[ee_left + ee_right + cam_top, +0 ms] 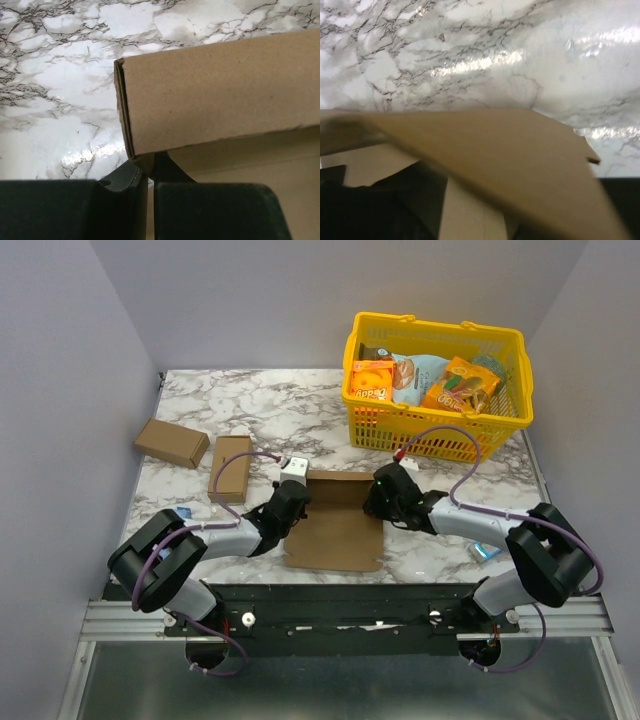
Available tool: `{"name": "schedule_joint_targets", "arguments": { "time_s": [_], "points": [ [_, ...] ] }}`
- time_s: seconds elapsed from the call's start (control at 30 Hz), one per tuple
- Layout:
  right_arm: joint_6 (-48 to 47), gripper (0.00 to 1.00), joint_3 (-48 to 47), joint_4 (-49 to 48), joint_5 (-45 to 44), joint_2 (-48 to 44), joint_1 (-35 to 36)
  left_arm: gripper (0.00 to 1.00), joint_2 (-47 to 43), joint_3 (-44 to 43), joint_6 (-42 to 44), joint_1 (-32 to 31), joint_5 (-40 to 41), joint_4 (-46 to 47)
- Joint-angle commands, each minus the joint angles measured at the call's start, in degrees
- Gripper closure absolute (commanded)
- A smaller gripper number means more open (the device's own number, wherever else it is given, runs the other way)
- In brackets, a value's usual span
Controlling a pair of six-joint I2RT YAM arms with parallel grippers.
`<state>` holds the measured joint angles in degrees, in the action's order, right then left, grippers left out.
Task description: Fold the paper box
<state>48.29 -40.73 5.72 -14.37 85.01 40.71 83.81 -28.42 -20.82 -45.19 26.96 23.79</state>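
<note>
Left pincer, nearly closed, pinches the raised left wall of the paper box, seemingly steadying it; right pincer sits at the right flap, about half open, whether still moving impossible to tell.

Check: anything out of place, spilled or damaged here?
Nothing spilled or damaged. The brown cardboard paper box lies partly folded between the arms. Only oddity: a small bluish scrap beside the left arm and another beside the right, loose on the white marble table, too small to identify.

The top view looks down from behind; both wrist views press close on the paper box and desk.
</note>
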Motion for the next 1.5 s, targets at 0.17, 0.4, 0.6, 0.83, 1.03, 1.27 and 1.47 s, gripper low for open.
{"name": "schedule_joint_targets", "arguments": {
  "time_s": [0.17,0.4,0.6,0.83,1.03,1.27,1.47],
  "points": [
    [-10.2,0.31,7.7,7.7,5.3,-19.1,1.7,1.0,-0.8,-0.9,0.1,6.2,-7.4,-2.0],
    [-13.7,0.25,1.9,18.4,2.4,-34.2,-2.4,1.0,-1.2,-0.5,0.6,6.5,-10.3,-0.8],
    [-15.0,0.34,0.9,11.7,11.0,-28.9,-18.3,1.0,-1.7,0.3,0.3,6.5,-12.5,0.9],
    [-15.6,0.36,2.4,1.3,13.0,-19.6,-22.8,1.0,-2.3,0.7,0.3,6.5,-13.2,1.7],
    [-14.6,0.36,7.8,-9.3,18.5,-12.5,-22.4,1.0,-2.2,0.8,-0.4,6.5,-13.4,1.9],
    [-13.6,0.36,10.5,-15.9,21.1,-10.3,-14.4,1.0,-0.5,0.1,-1.3,6.5,-13.2,1.7],
    [-10.5,0.36,10.8,-17.1,18.1,-9.7,-10.1,1.0,-0.2,0.1,-1.7,6.2,-12.5,1.9]
  ]
}}
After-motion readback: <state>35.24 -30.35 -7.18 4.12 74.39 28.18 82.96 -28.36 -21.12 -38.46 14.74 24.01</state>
